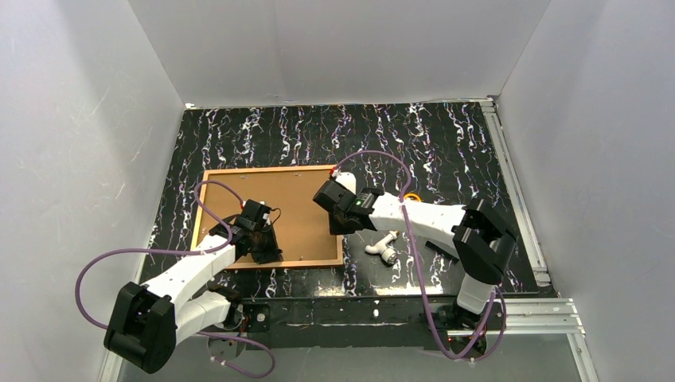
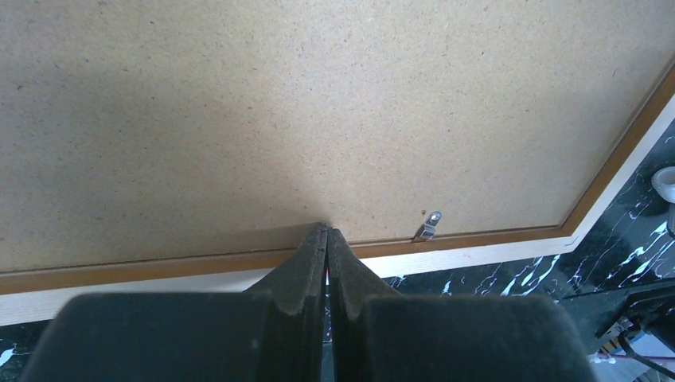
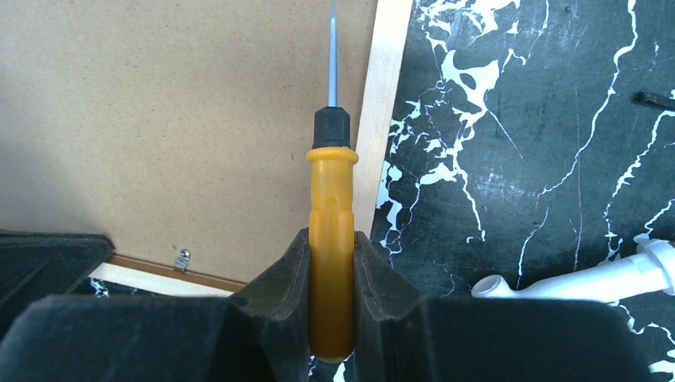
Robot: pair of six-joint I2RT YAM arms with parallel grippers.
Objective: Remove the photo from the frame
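The frame [image 1: 298, 208] lies face down on the black marbled table, its tan back board [image 2: 318, 103] facing up. The photo is hidden under that board. My left gripper [image 1: 265, 245] is shut with nothing between its pads, and its tips [image 2: 326, 232] rest on the board just inside the frame's near wooden edge. A small metal clip [image 2: 427, 227] sits a little to the right of them. My right gripper [image 3: 332, 239] is shut on a yellow-handled screwdriver [image 3: 332, 199]. It hovers at the frame's right edge [image 1: 334, 203], with the blade pointing along the pale wooden rim [image 3: 382, 119].
A white plastic piece [image 1: 383, 247] lies on the table [image 1: 446, 151] just right of the frame, beside the right forearm. Other metal clips show on the frame's far edge. White walls close in the table on three sides.
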